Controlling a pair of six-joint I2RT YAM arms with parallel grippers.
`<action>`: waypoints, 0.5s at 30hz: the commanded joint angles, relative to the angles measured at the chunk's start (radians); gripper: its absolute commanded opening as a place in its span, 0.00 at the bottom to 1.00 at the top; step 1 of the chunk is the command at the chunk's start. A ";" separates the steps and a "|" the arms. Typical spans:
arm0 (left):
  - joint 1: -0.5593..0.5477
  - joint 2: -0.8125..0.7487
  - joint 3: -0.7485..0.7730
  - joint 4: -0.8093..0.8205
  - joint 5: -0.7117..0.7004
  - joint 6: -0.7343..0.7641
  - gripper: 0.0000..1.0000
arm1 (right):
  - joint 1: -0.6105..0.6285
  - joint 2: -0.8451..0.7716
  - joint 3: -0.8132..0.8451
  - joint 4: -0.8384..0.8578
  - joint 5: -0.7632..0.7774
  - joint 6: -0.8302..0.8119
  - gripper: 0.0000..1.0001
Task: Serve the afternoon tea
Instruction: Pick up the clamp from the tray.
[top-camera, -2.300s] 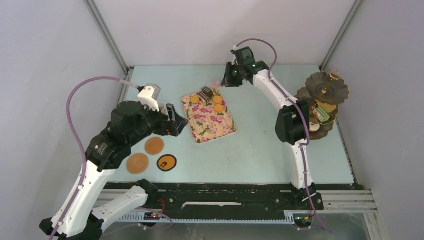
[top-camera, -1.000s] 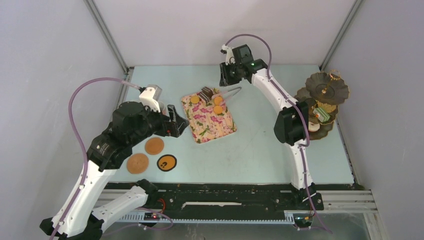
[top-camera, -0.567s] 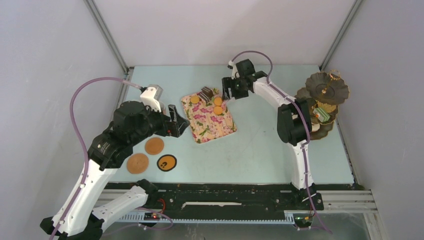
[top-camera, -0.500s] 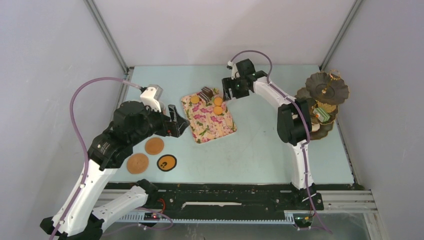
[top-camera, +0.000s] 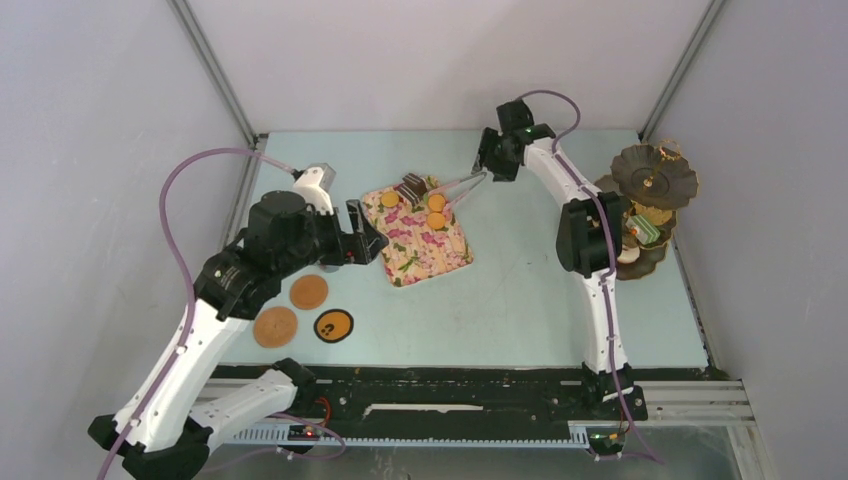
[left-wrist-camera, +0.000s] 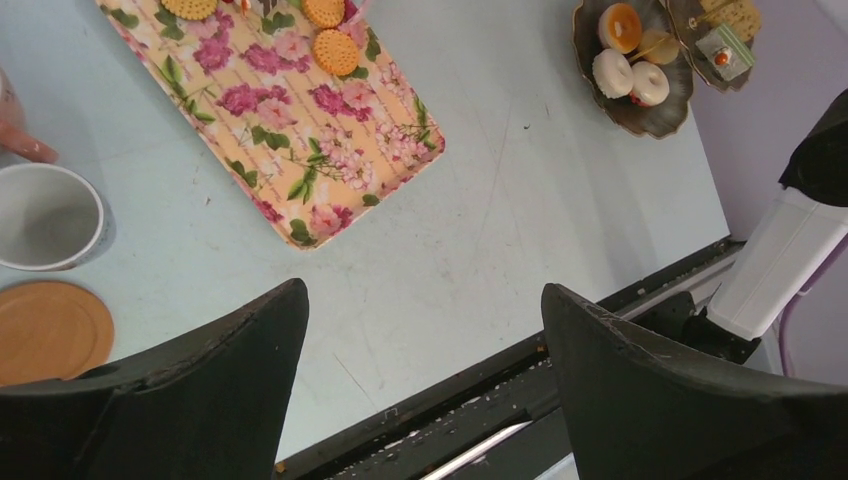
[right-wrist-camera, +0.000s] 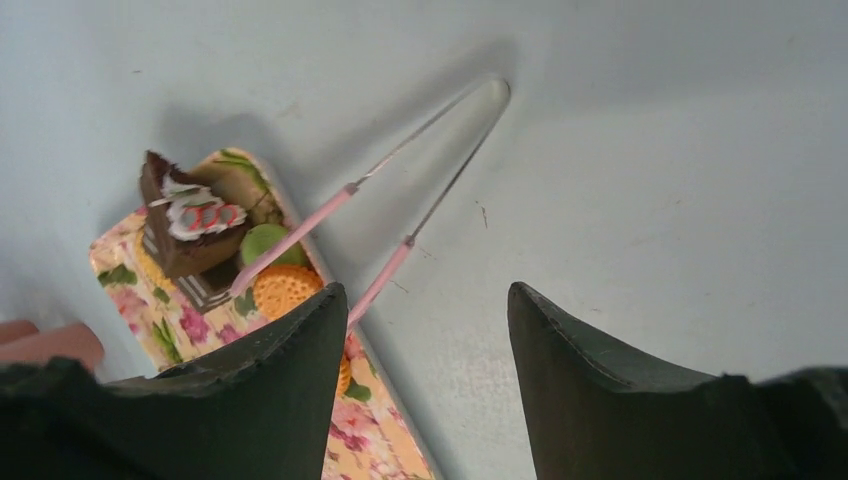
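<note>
Right wrist view puts the cake slice (right-wrist-camera: 190, 225) left of the open, empty right jaws, pink tongs (right-wrist-camera: 300, 229) lying lengthwise between (left arm (top-camera: 270, 235) sits farther).

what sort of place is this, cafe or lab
Likely a robot lab cell, not a cafe: left arm and right arm bolted to a table, plain grey walls around it, treats staged on a tiered stand.

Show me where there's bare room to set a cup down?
Widest bare patch: the table between the floral tray and the three-tier stand. Crowded: coasters and mug left of the tray, pink tongs at its far corner.
</note>
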 joint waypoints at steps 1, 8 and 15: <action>0.011 -0.006 -0.005 0.038 -0.026 -0.066 0.93 | 0.019 0.051 -0.005 -0.007 0.028 0.213 0.61; 0.010 -0.036 -0.043 0.072 -0.047 -0.128 0.93 | 0.016 0.132 0.017 -0.008 0.011 0.316 0.54; 0.010 -0.092 -0.086 0.095 -0.095 -0.173 0.93 | 0.006 0.177 0.028 0.023 -0.039 0.441 0.40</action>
